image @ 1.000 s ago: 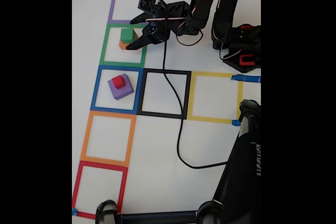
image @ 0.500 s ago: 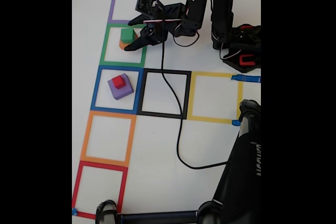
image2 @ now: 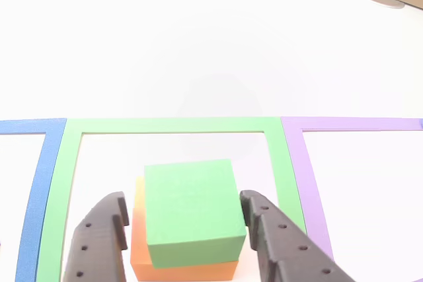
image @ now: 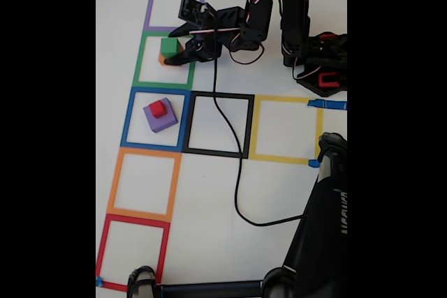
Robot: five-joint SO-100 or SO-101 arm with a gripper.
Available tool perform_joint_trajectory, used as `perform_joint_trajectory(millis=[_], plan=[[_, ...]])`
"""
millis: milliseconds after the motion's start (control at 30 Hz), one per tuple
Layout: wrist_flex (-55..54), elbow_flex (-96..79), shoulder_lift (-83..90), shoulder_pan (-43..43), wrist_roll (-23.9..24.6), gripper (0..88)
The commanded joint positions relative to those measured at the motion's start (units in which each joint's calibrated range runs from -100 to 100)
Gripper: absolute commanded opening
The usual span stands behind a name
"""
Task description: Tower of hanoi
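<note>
Bright, even light washes the white table (image2: 198, 44) to glare; shadows faint, fixed view soft.

green cube (image2: 190, 211) atop orange cube (image2: 182, 265), between the parted pincer (image2: 185, 219) fingers.

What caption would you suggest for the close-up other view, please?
Open black gripper straddling the small green cube stacked on the orange cube inside the green tape square.

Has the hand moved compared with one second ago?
Yes. In the fixed view the hand has moved up and a little left within the green tape square, open around the green cube that sits on the orange cube.
</note>
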State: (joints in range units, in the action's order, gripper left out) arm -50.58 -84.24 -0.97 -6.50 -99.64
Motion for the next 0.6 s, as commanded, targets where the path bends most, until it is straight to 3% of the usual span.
perform_joint_trajectory(millis=[0,400,567], plan=[[-1.3,0.7,0.0,0.7,-0.4,11.4],[-1.1,0.8,1.0,2.3,-0.4,6.3],[6.4,1.4,8.6,2.6,-0.4,5.2]])
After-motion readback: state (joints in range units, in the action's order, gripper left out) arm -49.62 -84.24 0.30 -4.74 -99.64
